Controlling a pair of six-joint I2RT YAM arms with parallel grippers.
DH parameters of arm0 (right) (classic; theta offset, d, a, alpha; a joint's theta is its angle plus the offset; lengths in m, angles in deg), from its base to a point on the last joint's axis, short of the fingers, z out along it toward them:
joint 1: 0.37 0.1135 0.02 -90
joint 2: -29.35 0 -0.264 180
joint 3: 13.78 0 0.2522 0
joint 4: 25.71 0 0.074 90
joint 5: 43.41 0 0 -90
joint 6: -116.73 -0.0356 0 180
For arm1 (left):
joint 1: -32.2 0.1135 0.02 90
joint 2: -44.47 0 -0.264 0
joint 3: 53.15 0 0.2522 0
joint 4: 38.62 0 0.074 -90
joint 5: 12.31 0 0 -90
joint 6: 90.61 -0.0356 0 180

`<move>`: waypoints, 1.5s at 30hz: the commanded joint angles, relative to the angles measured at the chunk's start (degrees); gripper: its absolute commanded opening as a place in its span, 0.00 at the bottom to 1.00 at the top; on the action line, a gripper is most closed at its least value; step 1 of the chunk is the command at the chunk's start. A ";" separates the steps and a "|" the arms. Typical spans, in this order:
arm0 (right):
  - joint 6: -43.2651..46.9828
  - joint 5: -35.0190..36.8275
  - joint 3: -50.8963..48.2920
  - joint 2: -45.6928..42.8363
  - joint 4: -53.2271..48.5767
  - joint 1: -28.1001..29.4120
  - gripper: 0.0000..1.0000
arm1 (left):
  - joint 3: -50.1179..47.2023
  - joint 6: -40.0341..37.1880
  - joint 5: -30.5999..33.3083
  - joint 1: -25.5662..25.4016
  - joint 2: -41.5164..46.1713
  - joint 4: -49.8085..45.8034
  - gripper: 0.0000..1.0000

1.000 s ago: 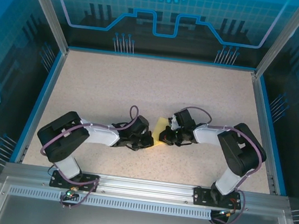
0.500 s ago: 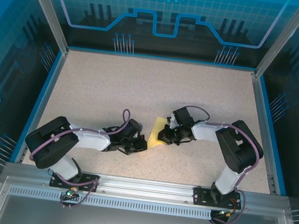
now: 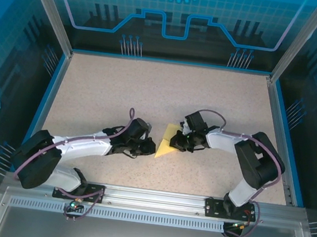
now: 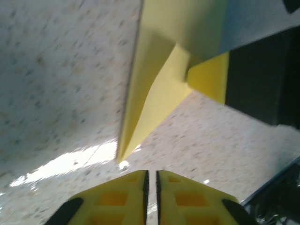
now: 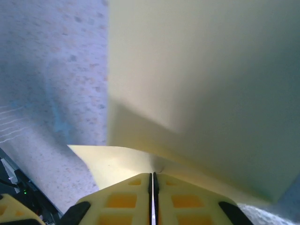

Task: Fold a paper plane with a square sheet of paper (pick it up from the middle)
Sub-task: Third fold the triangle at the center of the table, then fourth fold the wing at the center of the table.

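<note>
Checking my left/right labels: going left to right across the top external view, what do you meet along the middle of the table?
left gripper → folded yellow paper → right gripper

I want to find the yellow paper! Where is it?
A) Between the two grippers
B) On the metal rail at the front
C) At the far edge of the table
A: in the top view the paper sits mid-table, with the left gripper on one side of it and the right gripper on the other.
</note>
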 commanded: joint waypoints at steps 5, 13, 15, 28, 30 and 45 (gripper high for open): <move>-1.11 6.89 -0.48 -10.74 -5.58 -2.01 0.32 | 7.69 -0.62 0.85 0.18 -9.94 4.59 0.18; -2.35 8.50 -7.32 -16.63 -5.51 -5.94 0.51 | 13.86 -0.16 4.29 0.19 -19.12 3.63 0.14; -2.43 8.02 -7.69 -16.30 -4.93 -6.13 0.53 | 14.77 -0.41 6.92 0.18 -20.55 2.35 0.13; -5.12 3.24 -7.08 -9.94 -0.09 -6.06 0.56 | 15.38 -1.07 10.38 0.21 -24.20 -1.67 0.06; -5.41 2.97 -6.74 -9.18 0.06 -5.95 0.56 | 15.03 -0.63 10.67 0.26 -24.63 -1.86 0.06; -9.03 -1.70 -6.33 -3.77 7.20 -5.50 0.40 | 14.66 0.07 10.71 0.22 -25.24 -2.19 0.05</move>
